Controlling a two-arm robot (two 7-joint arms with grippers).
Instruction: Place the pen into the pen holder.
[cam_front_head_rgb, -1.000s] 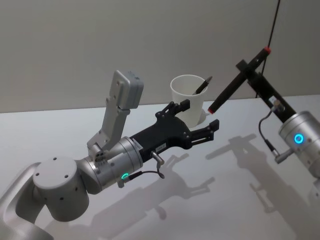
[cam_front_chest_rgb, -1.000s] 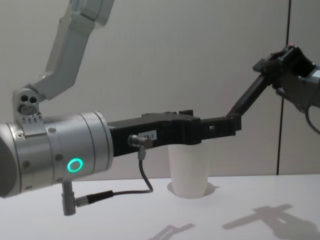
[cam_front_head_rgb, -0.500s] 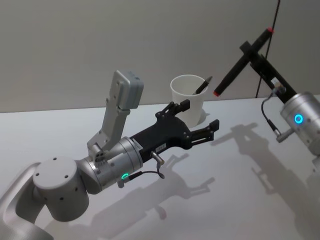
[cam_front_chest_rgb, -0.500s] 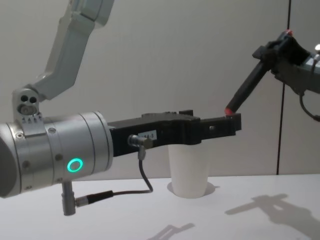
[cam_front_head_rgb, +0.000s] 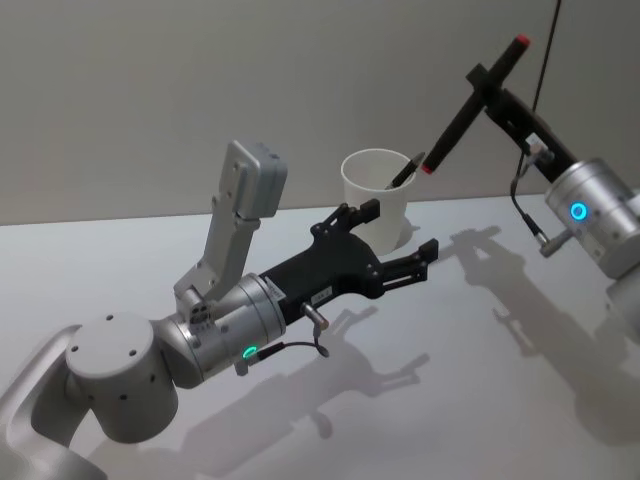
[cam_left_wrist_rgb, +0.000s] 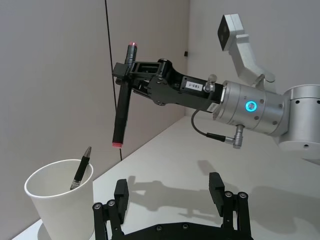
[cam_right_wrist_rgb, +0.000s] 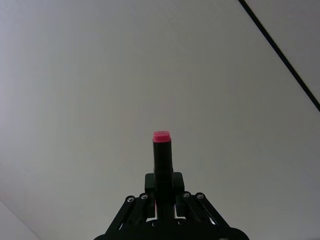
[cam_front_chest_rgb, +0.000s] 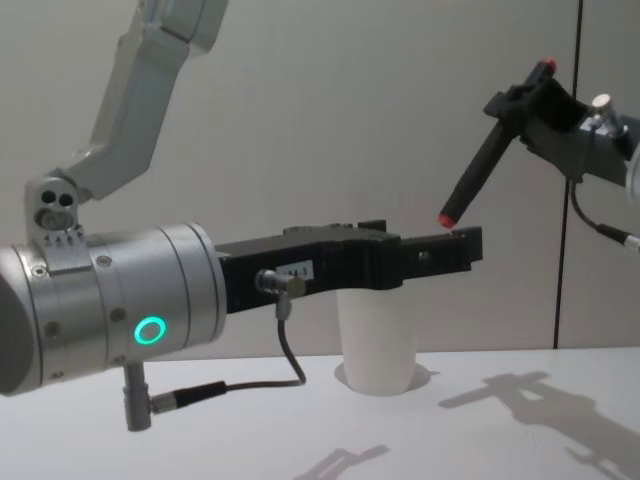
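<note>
Raised since a second ago, right gripper (cam_front_head_rgb: 487, 84) now carries the pen (cam_front_head_rgb: 467, 104) higher, lower red tip just above and right of the pen holder (cam_front_head_rgb: 377, 199) rim. Near: left gripper (cam_front_head_rgb: 400, 240) hovers low over desk (cam_front_head_rgb: 420, 400), jaws apart, just before the cup. Farther: white cup stands on desk, another pen (cam_front_head_rgb: 404, 171) inside. Right jaws clamped on tilted black pen.

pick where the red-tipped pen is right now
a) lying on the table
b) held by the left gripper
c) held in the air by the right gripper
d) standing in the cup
c: the right gripper clamps the red-tipped pen above the cup.
</note>
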